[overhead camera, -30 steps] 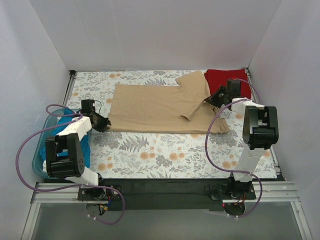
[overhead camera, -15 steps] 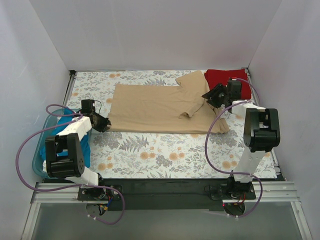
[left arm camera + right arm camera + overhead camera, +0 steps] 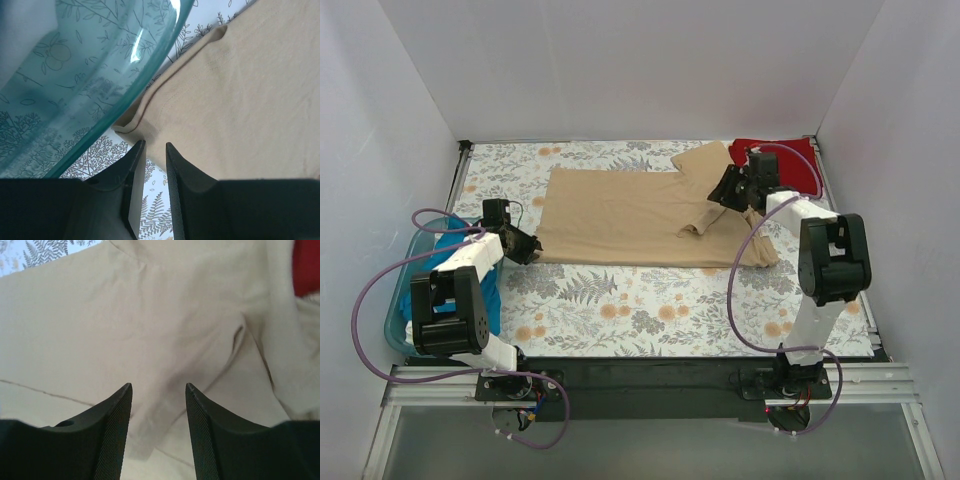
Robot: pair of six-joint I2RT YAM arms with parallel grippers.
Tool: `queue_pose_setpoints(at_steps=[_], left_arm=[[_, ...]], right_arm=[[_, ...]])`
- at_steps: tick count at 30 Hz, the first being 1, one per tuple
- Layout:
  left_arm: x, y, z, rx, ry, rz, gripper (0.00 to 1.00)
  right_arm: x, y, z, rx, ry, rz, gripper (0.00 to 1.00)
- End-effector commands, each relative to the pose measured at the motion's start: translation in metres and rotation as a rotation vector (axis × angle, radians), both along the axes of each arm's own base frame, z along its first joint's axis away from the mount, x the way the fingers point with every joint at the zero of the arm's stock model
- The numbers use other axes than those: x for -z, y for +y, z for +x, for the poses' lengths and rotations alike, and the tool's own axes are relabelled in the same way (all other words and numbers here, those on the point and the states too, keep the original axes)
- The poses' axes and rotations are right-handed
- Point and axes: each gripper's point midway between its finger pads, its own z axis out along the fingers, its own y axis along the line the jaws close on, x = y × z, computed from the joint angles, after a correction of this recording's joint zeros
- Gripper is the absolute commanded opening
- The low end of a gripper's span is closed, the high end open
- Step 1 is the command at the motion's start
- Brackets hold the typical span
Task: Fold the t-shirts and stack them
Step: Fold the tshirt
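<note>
T-shirts number three here, and the job looks to be at an early stage. Leftmost, the teal shirt [image 3: 492, 292] lies bunched in the light blue tub [image 3: 395, 312], not yet folded. Beside it the left gripper [image 3: 530, 245] sits at the near-left corner of the tan shirt [image 3: 620, 215], jaws a little apart, seemingly clamping nothing. That shirt is spread flat mid-table on the floral tablecloth [image 3: 620, 295], its right sleeve turned inward. Over the sleeve hangs the right gripper [image 3: 725, 190], jaws half open and empty. At the far right corner the dark red shirt [image 3: 790, 158] lies compact, probably folded. Body folds and stacking are left.
</note>
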Motion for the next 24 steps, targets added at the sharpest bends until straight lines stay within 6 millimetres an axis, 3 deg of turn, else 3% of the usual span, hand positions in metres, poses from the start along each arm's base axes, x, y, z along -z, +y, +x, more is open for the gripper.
queue_pose_setpoints(at_steps=[1,2,8,12,24], left_arm=[[0.0,0.003,-0.001,-0.004,0.006,0.017,0.21],[0.0,0.003,-0.001,-0.006,0.007,0.016,0.21],[0.002,0.003,-0.001,-0.006,0.012,0.016,0.21],[0.001,0.004,0.0,-0.004,0.009,0.019,0.21],[0.002,0.003,0.002,0.0,0.014,0.015,0.21]], right_arm=[[0.008,-0.002,0.013,-0.035,0.044,-0.134,0.53],[0.008,-0.001,0.02,-0.033,0.049,-0.148,0.53],[0.026,0.006,0.015,-0.02,0.143,-0.228,0.53],[0.023,0.012,0.018,-0.013,0.144,-0.283,0.53],[0.04,0.019,0.021,-0.025,0.207,-0.373,0.52]])
